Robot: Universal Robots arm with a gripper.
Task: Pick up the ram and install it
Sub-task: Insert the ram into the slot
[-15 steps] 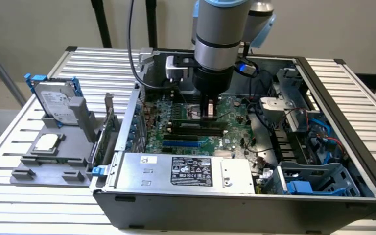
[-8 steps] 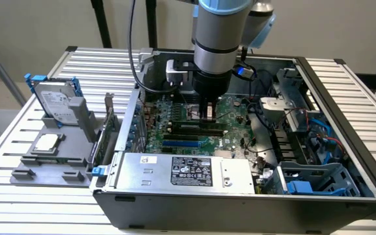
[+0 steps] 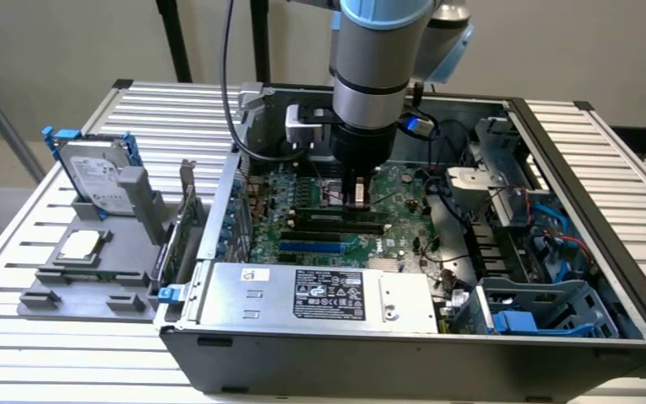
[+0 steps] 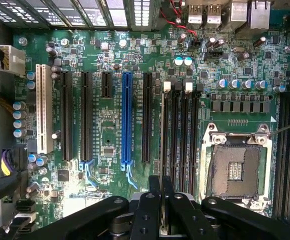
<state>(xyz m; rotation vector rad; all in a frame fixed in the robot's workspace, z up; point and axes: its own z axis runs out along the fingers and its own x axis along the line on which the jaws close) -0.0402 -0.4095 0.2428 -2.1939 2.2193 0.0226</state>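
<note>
A pale wall backs a ribbed metal table (image 3: 31, 252) carrying an open computer case (image 3: 413, 353). Beside it, on the exterior view's left, a grey stand (image 3: 87, 282) holds a hard drive (image 3: 90, 177). Inside the case lies the green motherboard (image 4: 110, 125). The gripper (image 3: 359, 202) hangs low over it, clamped on the ram (image 4: 161, 145), which stands edge-on in a black memory slot (image 4: 177, 135) next to the empty processor socket (image 4: 235, 170).

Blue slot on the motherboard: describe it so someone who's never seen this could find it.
Inside the open computer case, look at the green motherboard with its row of long parallel slots. The blue slot stands in that row, black slots on both sides; it is the only blue one.
</note>
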